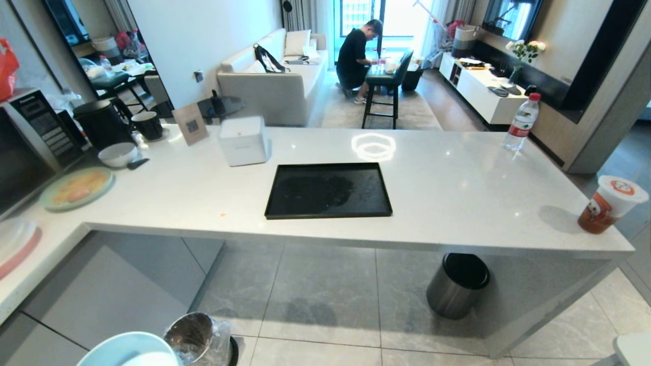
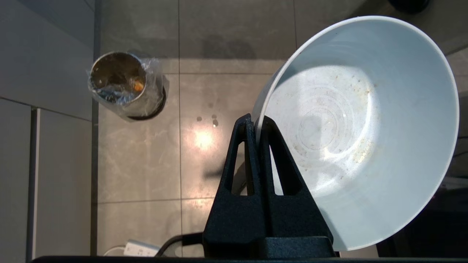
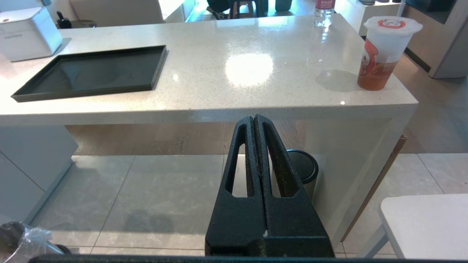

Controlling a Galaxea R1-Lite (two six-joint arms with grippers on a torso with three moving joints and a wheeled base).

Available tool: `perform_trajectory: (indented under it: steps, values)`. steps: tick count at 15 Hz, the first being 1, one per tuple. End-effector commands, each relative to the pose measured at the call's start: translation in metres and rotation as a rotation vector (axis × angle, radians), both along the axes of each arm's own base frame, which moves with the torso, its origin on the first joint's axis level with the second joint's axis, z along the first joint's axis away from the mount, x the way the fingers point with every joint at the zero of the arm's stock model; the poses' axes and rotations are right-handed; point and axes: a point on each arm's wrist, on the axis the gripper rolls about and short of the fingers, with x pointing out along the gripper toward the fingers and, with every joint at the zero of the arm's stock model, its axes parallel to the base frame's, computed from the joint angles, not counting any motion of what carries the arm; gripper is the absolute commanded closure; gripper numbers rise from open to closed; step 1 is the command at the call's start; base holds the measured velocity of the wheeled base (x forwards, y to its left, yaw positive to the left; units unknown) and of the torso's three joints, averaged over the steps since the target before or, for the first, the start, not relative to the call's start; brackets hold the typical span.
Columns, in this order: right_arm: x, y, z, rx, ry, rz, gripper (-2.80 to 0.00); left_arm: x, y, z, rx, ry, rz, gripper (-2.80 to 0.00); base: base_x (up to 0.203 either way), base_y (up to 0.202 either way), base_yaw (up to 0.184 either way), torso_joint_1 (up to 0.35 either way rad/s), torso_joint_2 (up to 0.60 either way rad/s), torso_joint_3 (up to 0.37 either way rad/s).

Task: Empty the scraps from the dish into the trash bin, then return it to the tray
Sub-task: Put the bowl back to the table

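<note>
While black fingers (image 2: 256,126) pinch its rim, smooth round dish (image 2: 365,128) gleams.

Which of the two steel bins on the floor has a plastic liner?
The trash bin beside the held dish; the other bin, under the counter, has a flat black top.

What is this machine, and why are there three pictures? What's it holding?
It's a robot with two arms. One camera sits on its head; one sits on each wrist. From the head you see a white counter with an empty black tray. The left wrist camera shows the left end effector, black pincers shut on the rim of a pale blue dish. The dish looks emptied, only smears inside. Below on the floor stands the trash bin with orange bits in it. The right end effector is shut, holding nothing, in front of the counter.
</note>
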Motion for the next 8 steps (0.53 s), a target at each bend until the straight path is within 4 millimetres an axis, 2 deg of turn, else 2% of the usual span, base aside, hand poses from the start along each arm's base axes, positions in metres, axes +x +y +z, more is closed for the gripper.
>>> perform_trajectory:
  steps: [1,8]
  values:
    - [0.0,0.0,0.0001,0.001,-0.001,-0.001,0.0,-0.0075,0.0006,-0.0011,0.007,0.008,-0.016,0.0,0.0,0.0,0.0,0.149,-0.33,-0.197]
    - [0.0,0.0,0.0001,0.001,-0.001,-0.001,0.0,-0.0092,0.0002,-0.0012,0.046,0.023,-0.066,0.0,0.0,0.0,0.0,0.127,-0.28,-0.151]
